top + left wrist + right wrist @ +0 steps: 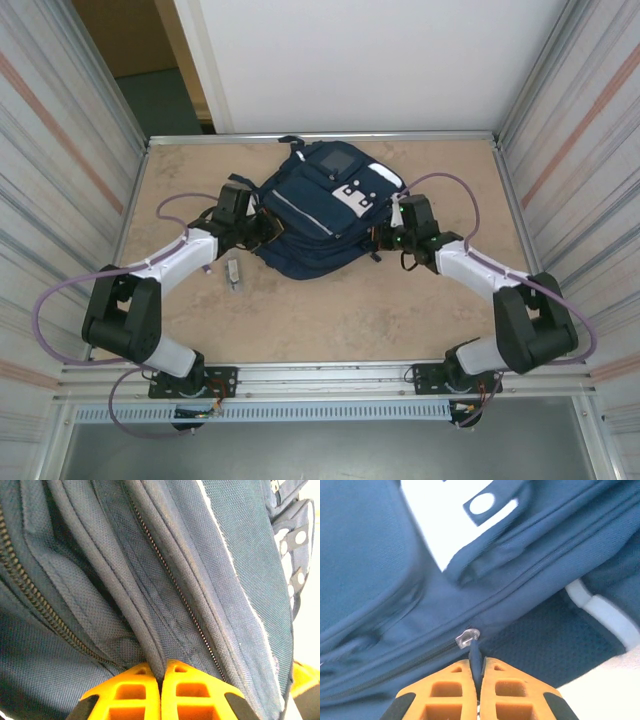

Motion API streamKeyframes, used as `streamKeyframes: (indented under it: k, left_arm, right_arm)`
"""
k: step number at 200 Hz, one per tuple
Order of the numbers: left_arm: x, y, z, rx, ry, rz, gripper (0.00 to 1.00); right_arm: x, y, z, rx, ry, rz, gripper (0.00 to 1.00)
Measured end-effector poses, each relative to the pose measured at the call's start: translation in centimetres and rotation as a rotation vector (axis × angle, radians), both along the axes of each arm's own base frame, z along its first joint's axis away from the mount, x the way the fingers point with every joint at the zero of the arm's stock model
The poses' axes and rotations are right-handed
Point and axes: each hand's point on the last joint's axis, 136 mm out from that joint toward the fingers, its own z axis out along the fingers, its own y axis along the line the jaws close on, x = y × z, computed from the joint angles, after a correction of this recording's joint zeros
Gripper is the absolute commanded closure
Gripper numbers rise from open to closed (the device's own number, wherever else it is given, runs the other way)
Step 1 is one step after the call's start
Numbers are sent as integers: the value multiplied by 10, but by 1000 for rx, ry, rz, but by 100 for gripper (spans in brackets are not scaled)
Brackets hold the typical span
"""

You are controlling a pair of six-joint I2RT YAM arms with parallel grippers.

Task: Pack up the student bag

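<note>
The student bag (318,212), navy blue with a white buckle patch and a small grey panel, lies flat at the back middle of the table. My left gripper (262,229) is at its left side. In the left wrist view the orange fingers (135,690) of that gripper (161,672) are shut on a ridge of bag fabric (150,645) beside a zipper (190,605). My right gripper (386,238) is at the bag's right side. In the right wrist view it (479,666) is shut on the dark zipper pull (476,652), just below the silver slider (467,637).
A small grey object (233,273) lies on the table near the left arm's forearm. Metal rails and striped walls close in the table (330,320) on all sides. Purple cables loop from both arms.
</note>
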Motion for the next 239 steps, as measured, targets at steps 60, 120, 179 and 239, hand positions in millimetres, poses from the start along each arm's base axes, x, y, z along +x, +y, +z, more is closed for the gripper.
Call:
streamKeyframes:
  k: [60, 120, 179, 239]
  left_arm:
    - [-8, 0, 5, 13, -23, -71, 56]
    - [-19, 10, 64, -48, -130, -52, 50]
    - [3, -4, 26, -125, 30, 18, 47]
    - [20, 5, 2, -81, 100, 161, 42]
  right_arm:
    - [14, -15, -16, 14, 18, -6, 65]
    - [4, -31, 54, -144, -212, -17, 32]
    - [11, -24, 93, -32, -181, 20, 28]
    - [-18, 22, 84, -54, -147, 181, 24]
